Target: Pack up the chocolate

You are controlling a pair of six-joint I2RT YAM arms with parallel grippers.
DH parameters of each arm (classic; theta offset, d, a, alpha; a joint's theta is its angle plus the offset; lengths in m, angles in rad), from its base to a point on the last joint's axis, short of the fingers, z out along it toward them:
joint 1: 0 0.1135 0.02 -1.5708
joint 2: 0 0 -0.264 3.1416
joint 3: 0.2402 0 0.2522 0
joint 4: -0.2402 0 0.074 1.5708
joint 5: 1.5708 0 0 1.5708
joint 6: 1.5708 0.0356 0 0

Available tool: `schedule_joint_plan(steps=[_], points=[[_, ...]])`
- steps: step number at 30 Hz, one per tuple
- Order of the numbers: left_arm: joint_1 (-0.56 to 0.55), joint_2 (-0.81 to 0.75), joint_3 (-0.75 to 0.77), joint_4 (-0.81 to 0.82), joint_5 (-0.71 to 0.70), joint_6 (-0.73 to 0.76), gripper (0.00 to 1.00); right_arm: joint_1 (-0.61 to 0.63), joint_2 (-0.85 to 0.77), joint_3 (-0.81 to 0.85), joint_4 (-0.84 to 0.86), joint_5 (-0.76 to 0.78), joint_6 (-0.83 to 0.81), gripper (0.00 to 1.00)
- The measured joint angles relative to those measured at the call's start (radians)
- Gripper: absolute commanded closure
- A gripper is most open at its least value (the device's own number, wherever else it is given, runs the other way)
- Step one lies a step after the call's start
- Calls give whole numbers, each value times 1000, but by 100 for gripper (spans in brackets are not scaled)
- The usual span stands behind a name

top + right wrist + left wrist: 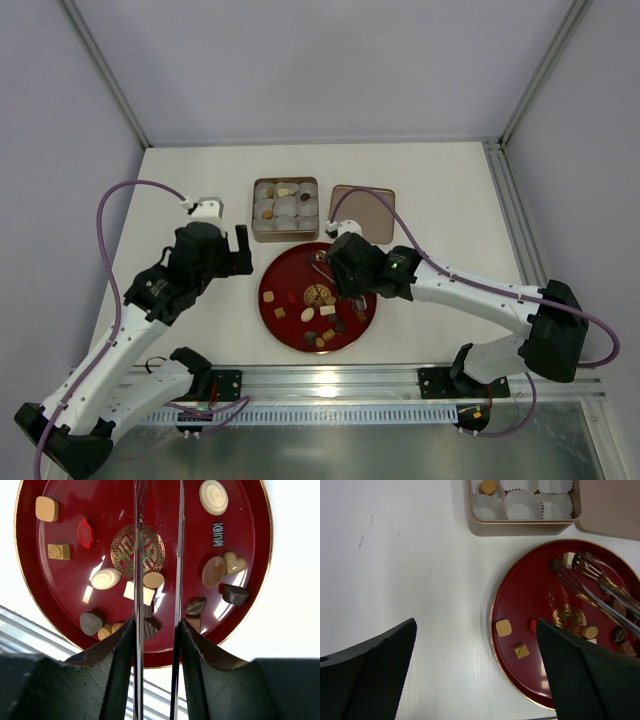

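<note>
On the near middle of the tabletop (440,190) sits the red plate (285,262), and most of the chocolate (105,578) lies loose on it: cream ovals, tan squares, a red piece, a heart and several dark pieces, mainly on its near half and left side. A few pieces already sit in the white paper cups (522,507) of the tin (254,210), which stands just beyond the plate's far edge. The tin's lid (372,205) lies flat to its right.

Right hand (157,625): partly closed over the plate, fingers pressed against the two arms of the metal tongs (138,540) and gripping them. The tong arms run almost parallel. Their slotted tips stand slightly apart over the far middle part of the plate, just beside a cream square piece. I cannot tell whether the tips touch the plate.

Left hand (476,630): spread fully wide, nothing between the fingers. It hangs over bare tabletop just left of the plate, its right finger overlapping the plate's near left rim in the wrist view.
</note>
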Motion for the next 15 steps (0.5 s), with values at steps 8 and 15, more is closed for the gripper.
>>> schedule_joint_plan(steps=[8, 15], points=[[0, 0, 0, 0, 0, 0, 0, 0, 50, 6, 18, -7, -4, 59], [0, 0, 0, 0, 0, 0, 0, 3, 71, 13, 27, -15, -4, 59]])
